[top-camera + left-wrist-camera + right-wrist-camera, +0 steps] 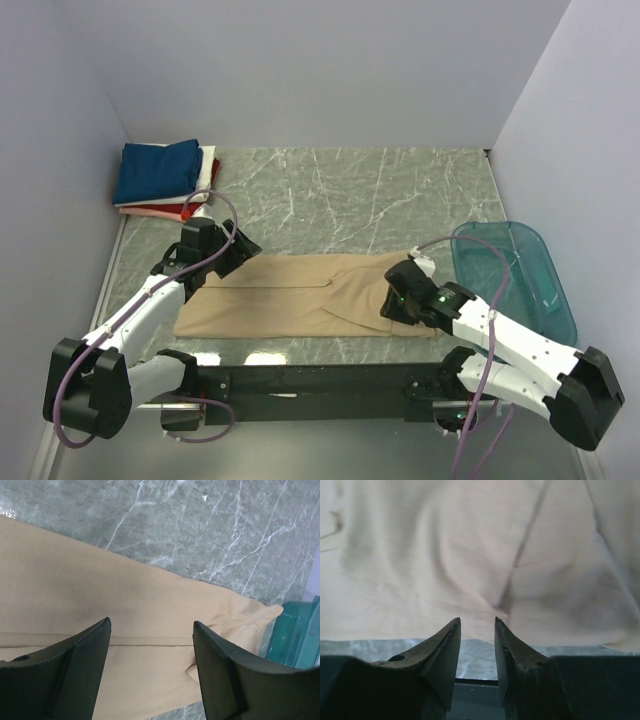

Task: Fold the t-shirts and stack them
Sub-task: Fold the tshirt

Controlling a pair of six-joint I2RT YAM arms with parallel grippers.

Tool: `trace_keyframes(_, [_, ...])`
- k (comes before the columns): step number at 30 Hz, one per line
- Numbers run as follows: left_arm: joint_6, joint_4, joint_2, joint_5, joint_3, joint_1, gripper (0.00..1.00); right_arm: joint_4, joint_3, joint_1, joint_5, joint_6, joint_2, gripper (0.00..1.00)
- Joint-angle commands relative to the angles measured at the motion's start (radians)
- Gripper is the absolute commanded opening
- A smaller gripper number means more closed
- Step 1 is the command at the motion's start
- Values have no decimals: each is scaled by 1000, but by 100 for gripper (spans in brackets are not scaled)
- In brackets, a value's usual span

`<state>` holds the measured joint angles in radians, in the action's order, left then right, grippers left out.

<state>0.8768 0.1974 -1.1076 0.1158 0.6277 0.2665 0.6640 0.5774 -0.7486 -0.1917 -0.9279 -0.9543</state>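
**Mid-fold on the tan t-shirt (pixel 300 300), both pincers unladen**

At the left pincer (pixel 151 622): spread wide, nothing between the fingers, poised just above the shirt's far left corner. At the right pincer (pixel 477 621): drawn narrow, a slim gap showing the marbled surface (pixel 385 646), no cloth caught, tips right at the near hem toward the shirt's right end.

Below both: the tan t-shirt flat on the surface as a long strip between the arms, one lengthwise layer lapped over another, mildly rumpled at the right.

Further out: the folded stack (pixel 165 178) in the far left corner, navy on top, well apart from the shirt; the teal tub (pixel 512 275) just beside the shirt's right end.

Judged step: lengthwise fold apparently done, crosswise fold pending. Next, probably: pinch one end through both layers, lift low, carry across to the other end with edges squared, then over to the stack.
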Motion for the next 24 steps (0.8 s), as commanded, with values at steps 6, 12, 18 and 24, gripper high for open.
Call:
trace_keyframes(6, [-6,-36,28,19,6,5,72,-107,-86,68,28,-32,35,43])
trace_keyframes(12, [-10,-23,34,12,13,5,72,-185,-114,94,21,-32,-27,42])
trace_keyframes(18, [-15,-15,35,8,21,5,72,-196,-114,98,-3,-31,-58,38])
trace_keyframes(24, [-10,-24,32,13,15,5,72,-135,-102,97,-8,-26,-25,0])
